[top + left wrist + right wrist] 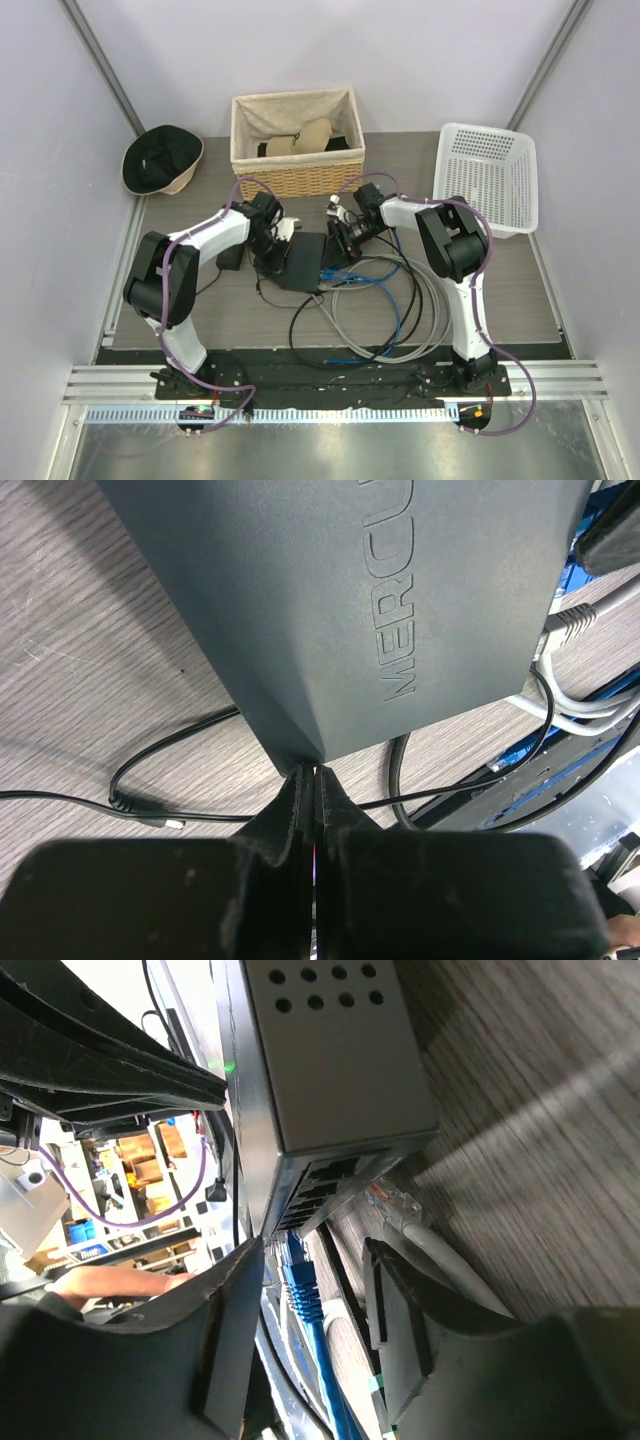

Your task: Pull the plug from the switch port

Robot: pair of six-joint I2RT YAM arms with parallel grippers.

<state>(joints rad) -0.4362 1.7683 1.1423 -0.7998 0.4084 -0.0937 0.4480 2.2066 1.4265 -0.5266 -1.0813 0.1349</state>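
Observation:
The switch (pixel 303 262) is a flat black box in the middle of the table. In the left wrist view its top (pixel 400 600) carries raised letters. My left gripper (pixel 312 772) is shut, its tips touching the box's near corner; it also shows in the top view (pixel 275 235). My right gripper (pixel 315 1255) is open at the port edge (pixel 320 1185), seen in the top view at the box's right side (pixel 350 237). A blue plug (pixel 298 1272) lies between its fingers, its tip at the row of ports. A grey cable's clear plug (pixel 395 1200) lies loose on the table beside the ports.
Loops of grey, blue and black cable (pixel 385 305) spread right of and in front of the switch. A small black power brick (pixel 232 258) lies left of it. A wicker basket (pixel 297 165) stands behind, a white plastic basket (pixel 487 175) at the right, a hat (pixel 160 160) at the far left.

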